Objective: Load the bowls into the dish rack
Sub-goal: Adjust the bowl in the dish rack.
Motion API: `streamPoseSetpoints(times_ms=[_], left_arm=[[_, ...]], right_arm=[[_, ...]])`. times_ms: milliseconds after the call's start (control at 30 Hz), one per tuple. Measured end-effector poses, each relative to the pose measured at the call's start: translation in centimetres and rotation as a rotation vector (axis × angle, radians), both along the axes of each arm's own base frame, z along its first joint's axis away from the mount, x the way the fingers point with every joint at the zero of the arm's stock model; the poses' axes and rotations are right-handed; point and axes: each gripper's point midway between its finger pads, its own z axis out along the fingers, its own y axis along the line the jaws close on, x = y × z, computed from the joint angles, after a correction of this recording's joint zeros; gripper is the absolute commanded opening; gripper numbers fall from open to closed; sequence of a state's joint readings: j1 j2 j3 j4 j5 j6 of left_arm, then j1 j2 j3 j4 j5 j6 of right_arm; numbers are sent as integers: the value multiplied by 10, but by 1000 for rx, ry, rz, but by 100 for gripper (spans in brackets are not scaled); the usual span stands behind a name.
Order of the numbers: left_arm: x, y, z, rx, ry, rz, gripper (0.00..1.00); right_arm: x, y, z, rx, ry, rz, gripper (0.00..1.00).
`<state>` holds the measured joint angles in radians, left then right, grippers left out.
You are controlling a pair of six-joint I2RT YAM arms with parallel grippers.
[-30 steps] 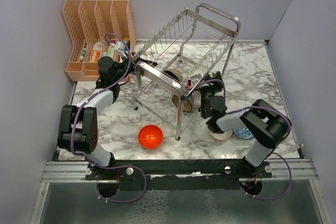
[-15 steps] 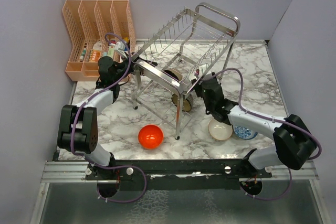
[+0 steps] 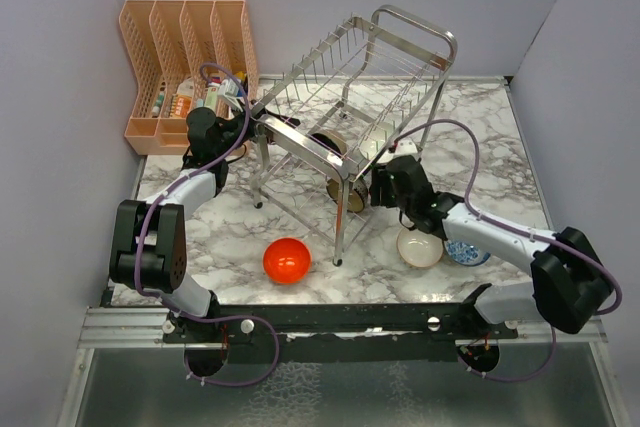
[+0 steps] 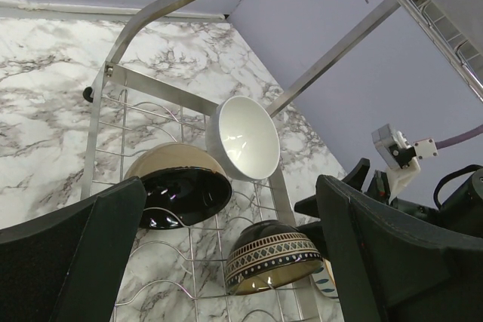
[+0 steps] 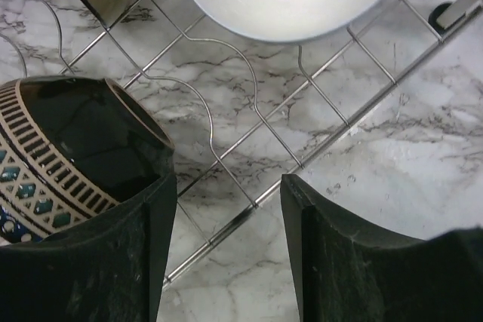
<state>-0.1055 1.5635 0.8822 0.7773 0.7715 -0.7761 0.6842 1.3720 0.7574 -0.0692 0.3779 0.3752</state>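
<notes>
Front of table: red-orange bowl point(image 3: 286, 260) sits alone on the marble table point(image 3: 500, 137), in front of the dish rack's near leg.
Front right: beige bowl point(image 3: 420, 247) and blue-patterned bowl point(image 3: 468, 253) are side by side on the table, outside the rack and partly under the right forearm.
Right gripper point(image 5: 226, 182): fingers apart with nothing between them, over the lower tier's wire grid. A dark patterned bowl point(image 4: 275, 256) is just off one fingertip.
Lower tier, further in: tan bowl with dark inside point(image 4: 177, 186) lies on its side. White bowl point(image 4: 245, 137) stands on edge beyond it.
Left gripper point(image 4: 230, 194): spread wide and holding nothing, at the rack's left corner.
Dish rack point(image 3: 300, 145): mid-table, upper tier bare.
Back left: peach organiser point(image 3: 185, 47).
</notes>
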Motion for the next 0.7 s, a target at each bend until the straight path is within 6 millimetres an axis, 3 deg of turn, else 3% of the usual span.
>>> streamPoseSetpoints(times_ms=[133, 400, 500, 633, 667, 700], left_arm=[[0, 0, 0, 0, 0, -1, 99], [-1, 0, 0, 1, 0, -3, 99], [-1, 0, 0, 1, 0, -4, 99], [-1, 0, 0, 2, 1, -5, 99], [0, 0, 0, 3, 0, -5, 99], [0, 0, 0, 3, 0, -5, 99]], right_arm=[[-13, -6, 0, 141, 71, -9, 57], [-15, -5, 3, 369, 203, -9, 59], [-13, -10, 4, 488, 246, -23, 68], [-11, -29, 1, 629, 280, -115, 71], [-11, -32, 1, 657, 279, -133, 75], [-11, -33, 2, 681, 278, -146, 86]])
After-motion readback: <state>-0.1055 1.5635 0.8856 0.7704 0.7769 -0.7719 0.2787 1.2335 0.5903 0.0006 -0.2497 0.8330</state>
